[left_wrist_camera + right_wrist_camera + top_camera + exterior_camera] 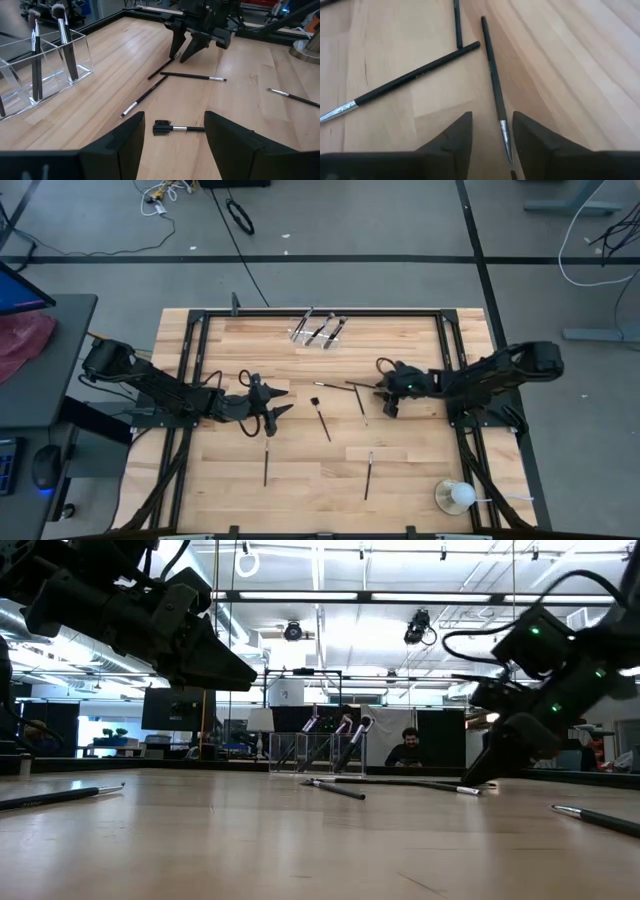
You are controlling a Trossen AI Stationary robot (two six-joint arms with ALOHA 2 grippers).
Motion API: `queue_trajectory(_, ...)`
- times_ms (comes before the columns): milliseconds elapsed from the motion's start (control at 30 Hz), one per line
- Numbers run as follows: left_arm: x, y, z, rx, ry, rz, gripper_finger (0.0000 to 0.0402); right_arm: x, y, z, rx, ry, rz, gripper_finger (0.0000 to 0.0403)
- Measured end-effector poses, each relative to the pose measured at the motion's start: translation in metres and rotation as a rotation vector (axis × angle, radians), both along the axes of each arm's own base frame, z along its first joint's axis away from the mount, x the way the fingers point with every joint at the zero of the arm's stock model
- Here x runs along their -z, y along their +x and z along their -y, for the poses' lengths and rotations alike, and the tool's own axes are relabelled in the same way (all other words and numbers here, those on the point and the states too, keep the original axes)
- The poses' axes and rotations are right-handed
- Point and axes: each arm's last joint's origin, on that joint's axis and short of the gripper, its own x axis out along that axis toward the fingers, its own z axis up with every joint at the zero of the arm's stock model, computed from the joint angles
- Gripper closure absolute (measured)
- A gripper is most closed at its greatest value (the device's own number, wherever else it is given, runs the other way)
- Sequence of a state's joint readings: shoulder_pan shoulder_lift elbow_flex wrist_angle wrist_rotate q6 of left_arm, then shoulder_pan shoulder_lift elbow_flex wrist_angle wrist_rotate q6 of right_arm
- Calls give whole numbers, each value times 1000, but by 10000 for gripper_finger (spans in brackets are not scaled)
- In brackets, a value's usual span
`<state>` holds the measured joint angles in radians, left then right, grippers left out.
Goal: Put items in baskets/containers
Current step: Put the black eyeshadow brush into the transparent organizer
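Observation:
Several thin black brushes lie flat on the wooden table (420, 460). My left gripper (280, 402) is open and hovers left of centre. A brush with a small comb head (172, 128) lies on the table just ahead of its gap (175, 142). My right gripper (384, 392) is open and low over the table right of centre. Its fingers stand on either side of a slim brush (494, 85), whose silver ferrule (505, 134) lies in the gap (492, 132). The clear holder (320, 330) stands at the far edge with a few brushes upright in it.
Two more brushes (266, 465) (368, 475) lie toward the near edge. Two others (415, 75) lie crossed beside the right gripper. A white round object (455, 495) stands at the near right corner. A black frame (190, 360) runs around the table.

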<state>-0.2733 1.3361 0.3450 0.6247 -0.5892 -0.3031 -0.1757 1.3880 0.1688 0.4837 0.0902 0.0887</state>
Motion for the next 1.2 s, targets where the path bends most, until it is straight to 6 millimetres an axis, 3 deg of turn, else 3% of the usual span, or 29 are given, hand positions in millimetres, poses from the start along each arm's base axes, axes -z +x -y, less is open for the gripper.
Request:
queue_trajectory(300,0,0,0,0,0,0,191,18,-14,8,15,35,14,308)
queue_trajectory(533,0,0,0,3,6,3,191,22,-12,11,-16,17,3,386)
queue_trajectory(833,-10,6,-2,104,74,44,193,16,-12,12,71,38,68,398)
queue_trajectory(967,-22,20,-13,132,36,83,203,7,-3,11,95,37,90,399)
queue_trajectory(1200,-33,54,-28,173,292,15,201,-22,37,2,25,62,17,401)
